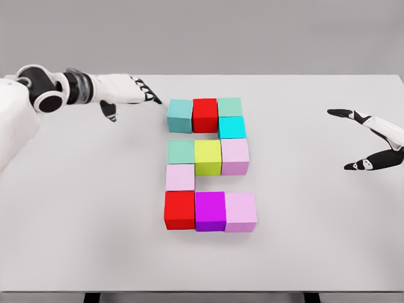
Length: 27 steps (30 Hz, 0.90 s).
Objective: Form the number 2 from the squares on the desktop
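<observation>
Several coloured cubes sit on the white desktop (303, 252) in the shape of a 2. The top row is a teal cube (180, 116), a red cube (204, 114) and a green cube (230, 106). A cyan cube (231, 127) lies below the green one. The middle row is a green cube (181, 152), a yellow-green cube (207, 157) and a pink cube (235, 156). A pale pink cube (180, 177) joins it to the bottom row: red (179, 209), magenta (210, 211), pink (240, 211). My left hand (136, 93) hovers open just left of the teal cube. My right hand (366, 139) is open at the right edge.
</observation>
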Each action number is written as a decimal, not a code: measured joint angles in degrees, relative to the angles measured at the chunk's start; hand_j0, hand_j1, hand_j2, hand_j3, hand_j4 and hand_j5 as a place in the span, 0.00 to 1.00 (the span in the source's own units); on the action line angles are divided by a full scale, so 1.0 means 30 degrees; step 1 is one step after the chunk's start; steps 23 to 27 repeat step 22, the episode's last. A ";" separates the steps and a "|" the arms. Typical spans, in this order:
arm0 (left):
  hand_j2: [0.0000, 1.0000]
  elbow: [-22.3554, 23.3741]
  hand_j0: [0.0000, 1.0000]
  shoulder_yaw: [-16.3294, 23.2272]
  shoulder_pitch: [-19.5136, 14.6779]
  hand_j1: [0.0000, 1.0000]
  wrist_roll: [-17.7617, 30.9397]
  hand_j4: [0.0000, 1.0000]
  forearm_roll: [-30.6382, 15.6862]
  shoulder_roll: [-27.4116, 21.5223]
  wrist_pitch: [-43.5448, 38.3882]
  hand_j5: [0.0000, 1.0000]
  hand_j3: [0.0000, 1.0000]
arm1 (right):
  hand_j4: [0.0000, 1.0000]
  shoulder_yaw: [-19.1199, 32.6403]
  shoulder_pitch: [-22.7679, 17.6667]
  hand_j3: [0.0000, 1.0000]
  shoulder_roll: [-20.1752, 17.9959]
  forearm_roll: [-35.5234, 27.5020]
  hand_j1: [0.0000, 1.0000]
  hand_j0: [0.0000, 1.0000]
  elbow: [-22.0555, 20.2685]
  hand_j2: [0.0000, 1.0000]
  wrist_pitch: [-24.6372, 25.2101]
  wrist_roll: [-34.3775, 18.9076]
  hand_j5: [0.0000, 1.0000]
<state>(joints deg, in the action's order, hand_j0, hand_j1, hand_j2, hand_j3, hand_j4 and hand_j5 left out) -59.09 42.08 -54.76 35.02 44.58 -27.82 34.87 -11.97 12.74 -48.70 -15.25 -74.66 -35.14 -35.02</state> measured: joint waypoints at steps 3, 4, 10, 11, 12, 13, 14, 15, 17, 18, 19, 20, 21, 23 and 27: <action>1.00 -0.1500 1.00 -0.0541 0.0615 1.00 0.0004 1.00 -0.2430 -0.2081 0.0072 1.00 1.00 | 1.00 0.0000 0.0000 1.00 0.0000 0.0011 1.00 1.00 -0.0002 1.00 0.0000 0.0000 1.00; 1.00 -0.1952 1.00 -0.1091 0.1201 1.00 0.0005 1.00 -0.3448 -0.2768 0.0087 1.00 1.00 | 1.00 0.0001 0.0000 1.00 0.0000 0.0014 1.00 1.00 -0.0002 1.00 0.0000 0.0000 1.00; 1.00 -0.3395 1.00 -0.6110 0.5418 1.00 0.0007 1.00 -1.2115 -0.4846 0.0120 1.00 1.00 | 1.00 0.0000 0.0000 1.00 0.0000 0.0020 1.00 1.00 -0.0003 1.00 0.0000 0.0000 1.00; 1.00 -0.3638 1.00 -0.6616 0.6533 1.00 0.0004 1.00 -1.3530 -0.5208 0.0111 1.00 1.00 | 1.00 0.0001 -0.0001 1.00 -0.0001 0.0012 1.00 1.00 -0.0003 1.00 0.0000 0.0000 1.00; 1.00 -0.3901 1.00 -0.6980 0.7295 1.00 0.0004 1.00 -1.4750 -0.5609 0.0110 1.00 1.00 | 1.00 0.0001 -0.0001 1.00 0.0000 0.0006 1.00 1.00 -0.0003 1.00 0.0000 0.0000 1.00; 1.00 -0.4218 1.00 -0.7266 0.8349 1.00 -0.0014 1.00 -1.5957 -0.6047 0.0025 1.00 1.00 | 1.00 -0.0001 0.0000 1.00 0.0006 0.0010 1.00 1.00 -0.0003 1.00 -0.0001 0.0000 1.00; 1.00 -0.4521 1.00 -0.7441 0.8965 1.00 0.0003 1.00 -1.6491 -0.6429 0.0107 1.00 1.00 | 1.00 -0.0009 -0.0001 1.00 0.0012 0.0003 1.00 1.00 -0.0003 1.00 0.0000 0.0000 1.00; 1.00 -0.4778 1.00 -0.7577 0.9345 1.00 0.0004 1.00 -1.7007 -0.6722 0.0113 1.00 1.00 | 1.00 -0.0020 0.0000 1.00 0.0018 0.0006 1.00 1.00 -0.0003 1.00 0.0000 0.0000 1.00; 1.00 -0.5047 1.00 -0.7741 0.9727 1.00 0.0002 1.00 -1.7681 -0.7075 0.0102 1.00 1.00 | 1.00 -0.0039 0.0000 1.00 0.0023 0.0015 1.00 1.00 -0.0003 1.00 0.0000 0.0000 1.00; 1.00 -0.5143 1.00 -0.7790 1.0107 1.00 -0.0001 1.00 -1.7923 -0.7169 0.0091 1.00 1.00 | 1.00 -0.0044 0.0000 1.00 0.0022 0.0014 1.00 1.00 -0.0003 1.00 0.0000 0.0000 1.00; 1.00 -0.5224 1.00 -0.7827 1.0225 1.00 0.0001 1.00 -1.8081 -0.7226 0.0101 1.00 1.00 | 1.00 -0.0049 0.0000 1.00 0.0016 0.0021 1.00 1.00 -0.0003 1.00 0.0000 0.0000 1.00; 1.00 -0.5280 1.00 -0.7855 1.0254 1.00 0.0001 1.00 -1.8219 -0.7268 0.0098 1.00 1.00 | 1.00 -0.0052 0.0000 1.00 0.0012 0.0022 1.00 1.00 0.0003 1.00 0.0000 0.0000 1.00; 1.00 -0.5307 1.00 -0.7875 1.0313 1.00 0.0000 1.00 -1.8312 -0.7291 0.0096 1.00 1.00 | 1.00 -0.0054 0.0000 1.00 0.0008 0.0024 1.00 1.00 0.0005 1.00 0.0000 0.0000 1.00; 1.00 -0.5332 1.00 -0.7890 1.0488 1.00 0.0000 1.00 -1.8372 -0.7306 0.0098 1.00 1.00 | 1.00 -0.0055 0.0000 1.00 0.0014 0.0025 1.00 1.00 0.0002 1.00 0.0000 0.0000 1.00; 1.00 -0.5332 1.00 -0.7890 1.0488 1.00 0.0000 1.00 -1.8372 -0.7306 0.0098 1.00 1.00 | 1.00 -0.0055 0.0000 1.00 0.0014 0.0025 1.00 1.00 0.0002 1.00 0.0000 0.0000 1.00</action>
